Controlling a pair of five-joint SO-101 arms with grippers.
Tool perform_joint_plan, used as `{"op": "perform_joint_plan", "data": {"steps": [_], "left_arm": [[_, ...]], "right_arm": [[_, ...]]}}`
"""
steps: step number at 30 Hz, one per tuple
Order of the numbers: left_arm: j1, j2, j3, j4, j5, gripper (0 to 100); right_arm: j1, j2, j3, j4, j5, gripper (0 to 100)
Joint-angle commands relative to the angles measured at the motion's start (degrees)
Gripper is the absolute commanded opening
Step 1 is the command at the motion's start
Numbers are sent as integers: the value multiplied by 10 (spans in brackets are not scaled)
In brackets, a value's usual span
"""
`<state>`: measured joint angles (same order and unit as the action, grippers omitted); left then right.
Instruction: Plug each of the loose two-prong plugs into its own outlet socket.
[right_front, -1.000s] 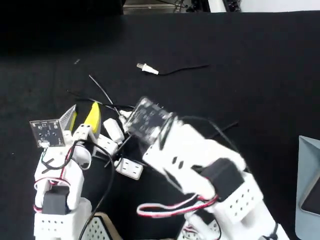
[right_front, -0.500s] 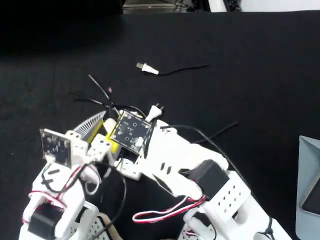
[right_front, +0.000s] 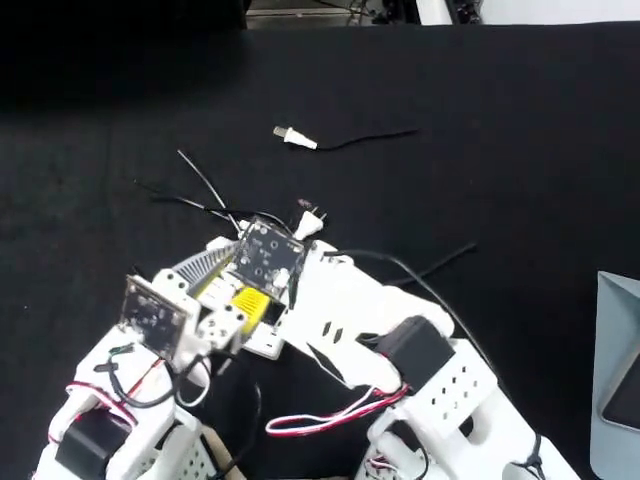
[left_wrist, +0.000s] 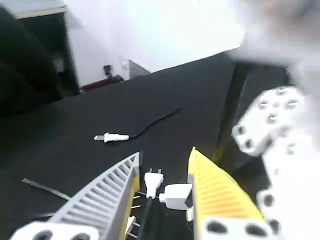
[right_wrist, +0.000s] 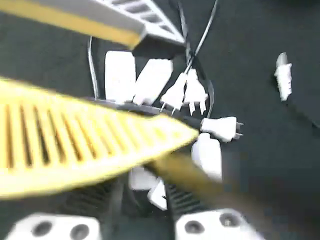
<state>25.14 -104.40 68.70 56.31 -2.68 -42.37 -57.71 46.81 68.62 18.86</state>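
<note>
Black counter (right_front: 520, 180), two white arms crowded together at its near edge. The left arm (right_front: 110, 400) is low at the near left corner. The right arm (right_front: 400, 340) is beside it and leans across, so its wrist camera board (right_front: 268, 256) sits just beside the left arm's fingers.

Left jaws: partly open, pinching nothing. Grey ribbed finger (left_wrist: 102, 197) on one side, yellow ribbed finger (left_wrist: 217, 197) on the other. In the gap between them, down on the counter, lies a white two-prong plug (left_wrist: 152, 181), prongs pointing away from the arm. A white block (left_wrist: 176, 196) is touching it or just beside it; cannot tell which.

Right jaws: cannot tell whether spread or pressed together. The near field of the right wrist view is a yellow blur, too soft to read.

Cluster under the arms, from the right wrist view: first socket block (right_wrist: 120, 75) and second socket block (right_wrist: 152, 80), both white oblongs, lie side by side and nearly touch. Slots not legible. Next to them are twin plugs (right_wrist: 195, 92), side by side with prongs facing the same way and bare. Their black cords (right_wrist: 200, 35) run off together. All of these lie loose on the counter.

Far plug (right_front: 293, 137): alone toward the far side, well apart from the cluster. Its thin black cord trails off toward the right arm's side.

Grey container (right_front: 618, 360) at the counter's right edge, well apart from everything else.
</note>
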Motion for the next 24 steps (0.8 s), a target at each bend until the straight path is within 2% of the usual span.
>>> {"op": "perform_joint_plan", "data": {"steps": [1,4,8,15,17,21,24], "left_arm": [[36,3,4,1,-33,164],[5,3,5,2,-33,163],[-84,4,7,3,-33,163],[-199,4,87,10,-33,163],[-213,4,112,8,-33,163],[-214,4,132,9,-36,163],[-216,4,135,10,-37,163]], "right_arm": [[10,-11,4,-8,-4,11],[23,-11,4,6,-7,11],[96,-12,-3,17,-8,11],[174,-7,20,12,-42,11],[188,-7,36,12,-47,12],[215,-7,61,6,-107,13],[223,-10,95,-45,-139,12]]}}
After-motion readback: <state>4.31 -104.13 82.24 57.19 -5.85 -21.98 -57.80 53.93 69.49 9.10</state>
